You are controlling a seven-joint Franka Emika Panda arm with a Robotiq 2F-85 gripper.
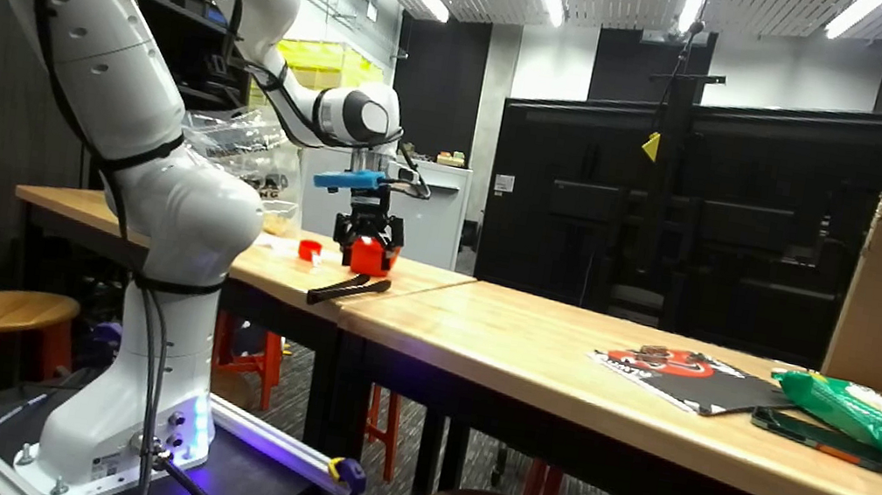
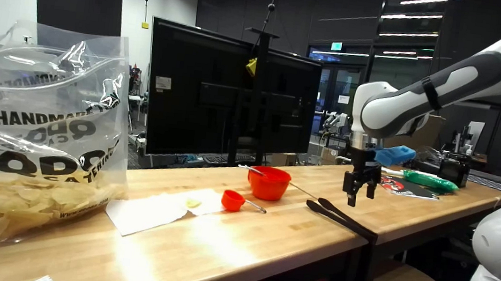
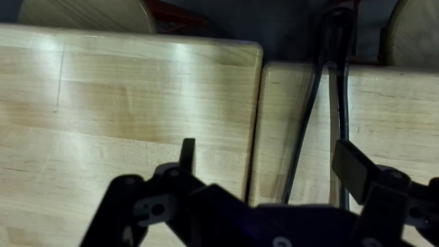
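A: What does the gripper (image 2: 361, 198) hold?
B: Nothing; its jaws stand wide apart above the black tongs (image 3: 343, 103) on the wooden tabletop (image 2: 268, 237).
A: Why does the tongs' joined end overhang the edge?
B: Presumably for easy grasping. Beyond come a red bowl (image 2: 269, 186), a small red cup (image 2: 231, 201) and, farthest, a bag of potato chips (image 2: 40, 140), probably steadied by its contents.

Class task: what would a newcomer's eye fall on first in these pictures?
Probably the white robot arm, its open gripper hanging above the wooden tabletop near the black tongs. Next, the bright red bowl beyond the tongs, then the clear bag of chips filling the left of an exterior view.
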